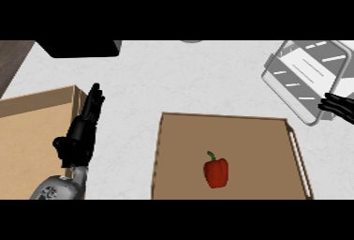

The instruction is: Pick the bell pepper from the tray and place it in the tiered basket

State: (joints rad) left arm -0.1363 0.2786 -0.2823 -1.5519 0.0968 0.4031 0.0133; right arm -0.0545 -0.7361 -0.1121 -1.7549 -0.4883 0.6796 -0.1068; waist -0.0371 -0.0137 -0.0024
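A red bell pepper (pixel 216 172) with a green stem lies on the brown tray (pixel 180 140), toward the tray's near middle. The grey wire tiered basket (pixel 304 75) stands at the far right of the counter. My left hand (pixel 84 126) rests at the left with straight fingers pointing away, well apart from the tray's left rim. Only the fingers of my right hand (pixel 339 107) show at the right edge, straight, just beside the basket's near corner. Neither hand holds anything.
A second brown board or box (pixel 34 122) lies at the left, beside my left hand. A black object (pixel 79 48) sits at the far edge, top left. White counter shows between the tray and the basket.
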